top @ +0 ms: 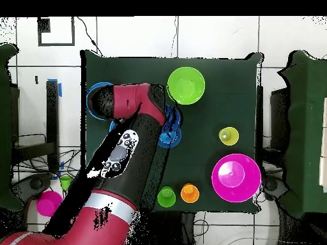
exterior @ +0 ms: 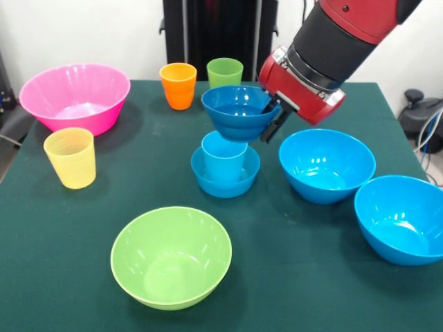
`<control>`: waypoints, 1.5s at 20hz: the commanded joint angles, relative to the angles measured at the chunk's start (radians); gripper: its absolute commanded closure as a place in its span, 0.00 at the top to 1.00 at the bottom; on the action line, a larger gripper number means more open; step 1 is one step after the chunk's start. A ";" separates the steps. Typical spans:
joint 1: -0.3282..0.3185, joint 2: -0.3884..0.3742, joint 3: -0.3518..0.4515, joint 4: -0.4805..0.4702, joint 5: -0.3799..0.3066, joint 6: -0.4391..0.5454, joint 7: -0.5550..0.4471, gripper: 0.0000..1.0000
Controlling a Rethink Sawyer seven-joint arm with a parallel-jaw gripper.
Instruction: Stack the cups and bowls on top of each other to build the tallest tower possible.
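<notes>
We start with the table (exterior: 62, 277), a dark green top that carries everything. The red and black arm (exterior: 346, 34) reaches down over its middle. Biggest of the dishes is the pink ribbed bowl (exterior: 75, 97) at the far left corner in the front view, set well away from the work and, we judge, waiting as a wide piece. Next comes the lime green bowl (exterior: 171, 257) at the near edge, upright and alone. Two large bright blue bowls (exterior: 327, 164) sit side by side on the right, just beside each other.

The gripper (exterior: 271, 119) is clamped on the rim of a darker blue bowl (exterior: 237, 111), holding it upright in the air on the lime green bowl's side of the start of the tower (exterior: 225, 166). That tower is so far a small blue bowl (exterior: 225, 178) with a light blue cup (exterior: 223, 155) standing upright inside it. We judge the held bowl is carried by its rim so that its base can settle onto the cup's mouth. It is not yet over the cup.

The remaining cups stand apart as spares: the yellow cup (exterior: 70, 158) on the left near the pink bowl, and the orange cup (exterior: 178, 85) and green cup (exterior: 225, 72) side by side at the far edge.
</notes>
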 commanded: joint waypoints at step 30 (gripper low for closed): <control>0.018 0.052 0.149 0.092 -0.046 -0.092 0.006 0.00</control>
